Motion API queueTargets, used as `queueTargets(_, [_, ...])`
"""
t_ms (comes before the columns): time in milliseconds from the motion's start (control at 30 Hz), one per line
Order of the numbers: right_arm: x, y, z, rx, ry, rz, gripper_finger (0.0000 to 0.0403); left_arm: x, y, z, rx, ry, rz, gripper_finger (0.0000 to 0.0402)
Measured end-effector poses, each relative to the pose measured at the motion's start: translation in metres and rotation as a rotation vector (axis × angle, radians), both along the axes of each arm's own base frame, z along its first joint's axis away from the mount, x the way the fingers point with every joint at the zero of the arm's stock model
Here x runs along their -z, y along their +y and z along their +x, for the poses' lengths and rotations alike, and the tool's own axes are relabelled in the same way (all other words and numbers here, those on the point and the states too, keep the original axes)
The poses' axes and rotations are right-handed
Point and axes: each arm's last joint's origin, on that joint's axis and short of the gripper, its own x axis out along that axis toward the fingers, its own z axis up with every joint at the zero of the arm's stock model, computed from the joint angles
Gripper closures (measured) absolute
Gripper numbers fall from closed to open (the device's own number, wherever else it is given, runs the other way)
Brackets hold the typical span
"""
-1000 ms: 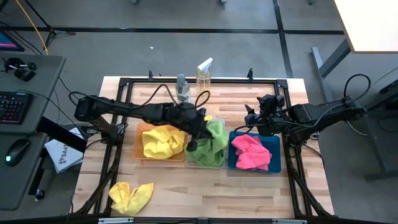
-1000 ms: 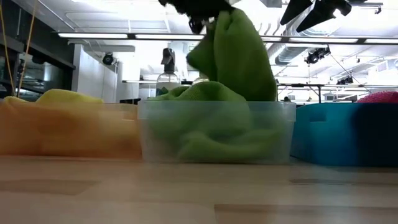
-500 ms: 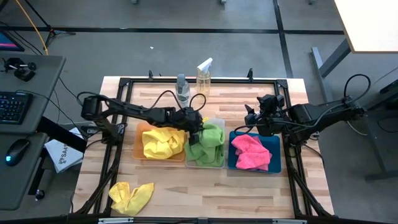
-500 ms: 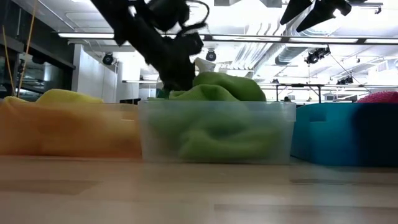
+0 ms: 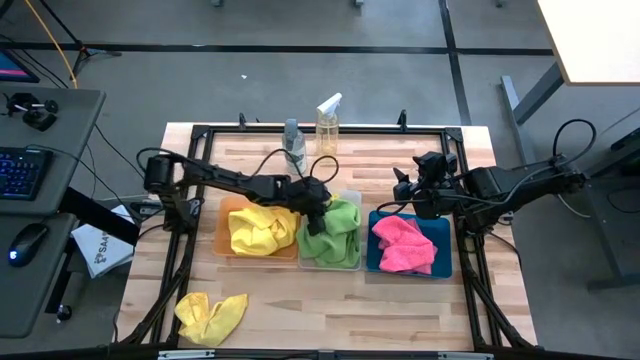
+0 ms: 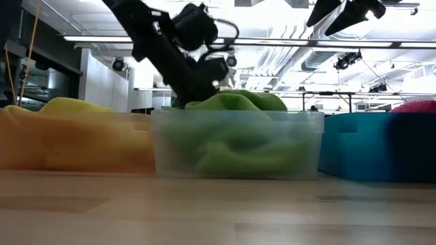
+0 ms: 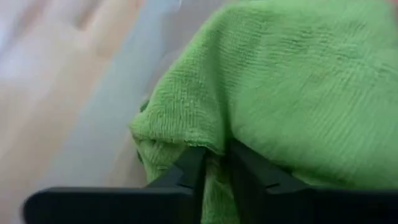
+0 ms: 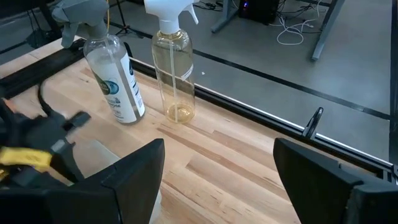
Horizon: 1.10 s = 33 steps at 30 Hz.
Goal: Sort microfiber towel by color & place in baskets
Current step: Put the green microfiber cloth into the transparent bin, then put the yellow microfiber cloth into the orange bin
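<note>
Watching your left gripper (image 7: 214,165), you see its fingers nearly together, pinching a fold of the green towel (image 5: 335,229) heaped in the clear basket (image 5: 350,197) — lift away without releasing and it drags back out; one yellow towel (image 5: 211,315) waits loose.

Baskets: I see three side by side mid-table: left basket (image 5: 226,228), middle basket (image 5: 352,196), right basket (image 5: 442,252).
Left basket: a heaped towel (image 5: 260,226) lies in it.
Middle basket: a bunched towel (image 5: 336,234) lies in it, rising above the rim in my low view.
Right basket: a towel (image 5: 403,244) lies in it.
Loose towel (image 5: 211,314): on the table at the near left, well apart from the baskets.
Spray bottles: two, one (image 5: 292,143) left of the other (image 5: 328,120), at the far edge behind the baskets.
Left gripper (image 5: 318,201): at the middle basket's far left corner, fingers closed on the bunched towel.
Right gripper (image 5: 403,189): above the far edge of the right basket, fingers spread.
</note>
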Motion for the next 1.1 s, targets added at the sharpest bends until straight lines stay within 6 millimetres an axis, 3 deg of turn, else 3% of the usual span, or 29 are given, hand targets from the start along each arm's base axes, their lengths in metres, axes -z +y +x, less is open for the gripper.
queueTargets(267, [0.0, 0.0, 0.0, 0.001, -0.001, -0.002, 0.0105, -0.072, 0.003, -0.033, 0.059, -0.046, 0.082, 0.0243])
queueTargets(433, [0.0, 0.0, 0.0, 0.003, -0.008, 0.001, 0.0105, -0.113, -0.002, -0.077, 0.05, -0.031, 0.001, 0.0201])
queueTargets(633, [0.0, 0.0, 0.0, 0.003, -0.008, 0.001, 0.0105, -0.147, -0.031, -0.13, 0.13, -0.023, -0.121, 0.0188])
queueTargets(867, [0.0, 0.0, 0.0, 0.001, -0.008, 0.008, 0.0105, -0.167, -0.067, -0.172, 0.139, -0.038, -0.192, 0.0188])
queueTargets(1100, [0.001, -0.002, 0.001, -0.008, 0.002, 0.045, 0.0105, -0.156, -0.115, -0.195, 0.202, 0.138, -0.274, 0.0188])
